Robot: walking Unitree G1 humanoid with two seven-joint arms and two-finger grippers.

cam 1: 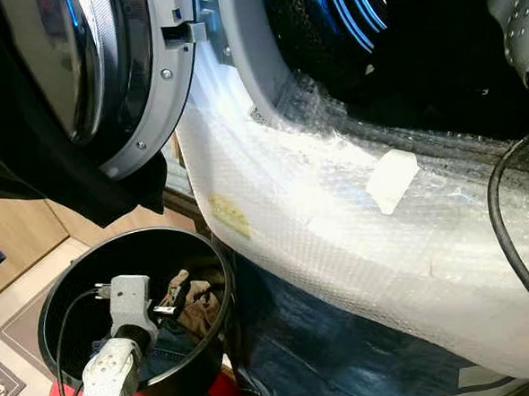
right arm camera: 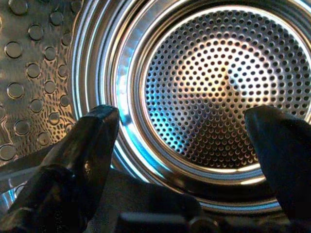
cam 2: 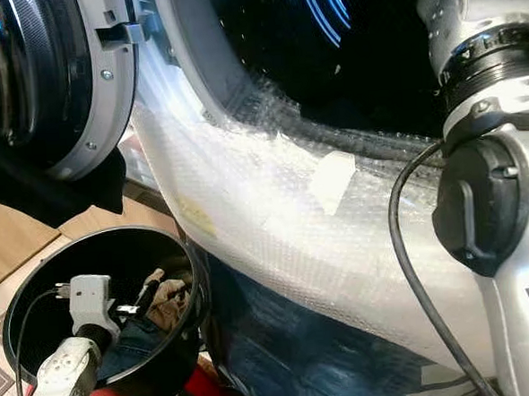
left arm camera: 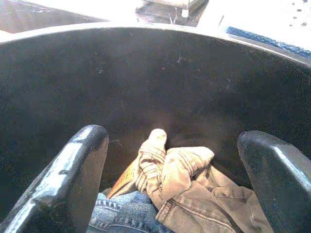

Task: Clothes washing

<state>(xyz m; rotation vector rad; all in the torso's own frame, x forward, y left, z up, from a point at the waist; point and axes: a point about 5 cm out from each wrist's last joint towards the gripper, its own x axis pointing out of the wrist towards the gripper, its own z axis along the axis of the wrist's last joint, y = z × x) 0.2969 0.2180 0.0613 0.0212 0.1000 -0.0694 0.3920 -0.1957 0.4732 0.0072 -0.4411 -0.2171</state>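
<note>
The left claw (left arm camera: pixel 172 160) hangs wide open and empty inside the round black plastic bucket (cam 1: pixel 72 281), above crumpled tan and blue denim clothes (left arm camera: pixel 194 194). The right claw (right arm camera: pixel 182 145), also open and empty, is inside the perforated steel washer drum (right arm camera: pixel 218 87).

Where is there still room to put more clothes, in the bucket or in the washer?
The washer drum looks bare from its dimpled side wall to the holed back, ahead of the open right pincer. The black bucket is crowded at the bottom: tan garment and jeans under the open left pincer; above them, bare walls.
</note>
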